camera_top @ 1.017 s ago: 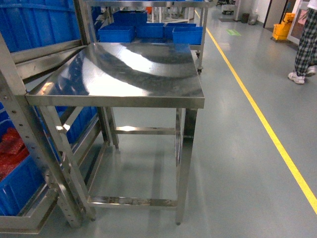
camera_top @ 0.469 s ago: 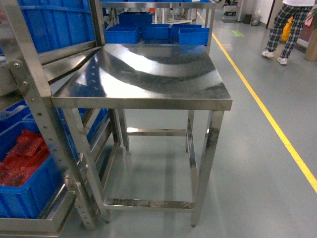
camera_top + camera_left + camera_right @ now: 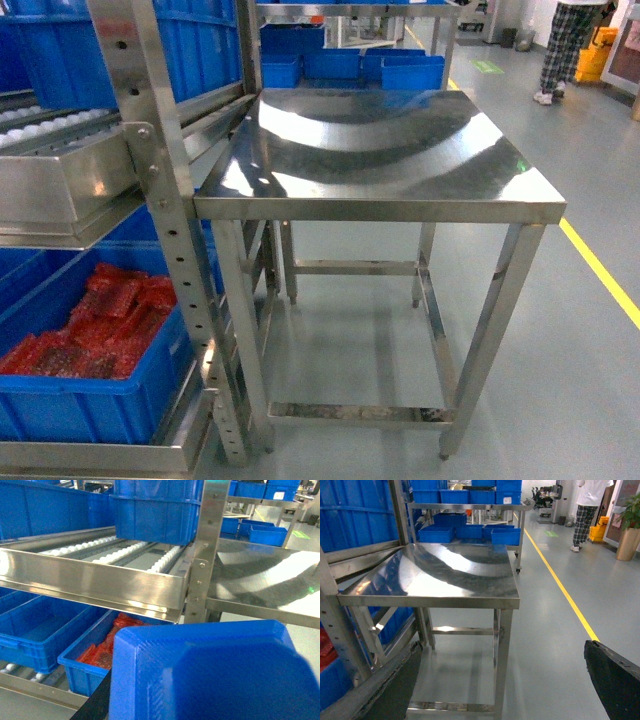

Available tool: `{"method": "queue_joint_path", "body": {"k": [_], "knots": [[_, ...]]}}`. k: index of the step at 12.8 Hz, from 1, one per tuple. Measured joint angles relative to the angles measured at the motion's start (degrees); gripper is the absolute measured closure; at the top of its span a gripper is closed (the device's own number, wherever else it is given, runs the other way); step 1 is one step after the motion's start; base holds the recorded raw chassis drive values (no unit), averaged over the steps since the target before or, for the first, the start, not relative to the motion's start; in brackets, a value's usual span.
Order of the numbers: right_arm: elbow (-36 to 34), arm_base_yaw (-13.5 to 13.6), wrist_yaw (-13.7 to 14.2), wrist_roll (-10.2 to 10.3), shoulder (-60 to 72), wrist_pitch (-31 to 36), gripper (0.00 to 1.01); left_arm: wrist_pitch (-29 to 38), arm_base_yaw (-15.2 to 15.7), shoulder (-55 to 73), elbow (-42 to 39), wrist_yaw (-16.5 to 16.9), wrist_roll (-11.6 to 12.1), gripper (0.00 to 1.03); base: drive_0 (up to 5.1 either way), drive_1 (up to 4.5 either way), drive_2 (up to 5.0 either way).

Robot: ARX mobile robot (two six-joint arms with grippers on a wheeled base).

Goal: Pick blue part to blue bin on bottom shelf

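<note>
Filling the near part of the left wrist view, the blue part (image 3: pixel 210 675) sits right at the camera; I can't tell the left pincer's grip. Beyond it, the blue bin (image 3: pixel 95 660) holds red pieces on the bottom shelf (image 3: pixel 100 455). Right gripper's black fingers (image 3: pixel 615 680) stand spread apart.

One steel table (image 3: pixel 380 150), one person (image 3: pixel 587 510).

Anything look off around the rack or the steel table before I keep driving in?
Nothing stands out. The steel table is bare and square beside the rack, and the bin of red parts sits level on the bottom shelf. A large blue object fills the left wrist view's foreground.
</note>
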Motion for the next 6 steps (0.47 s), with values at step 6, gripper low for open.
{"method": "queue_joint_path", "body": {"k": [6], "knots": [[0.0,0.0,0.0,0.0,0.0,-0.1,0.03,0.0,0.0,0.0,0.0,0.0,0.0,0.59,-5.1,2.38,2.4]]}}
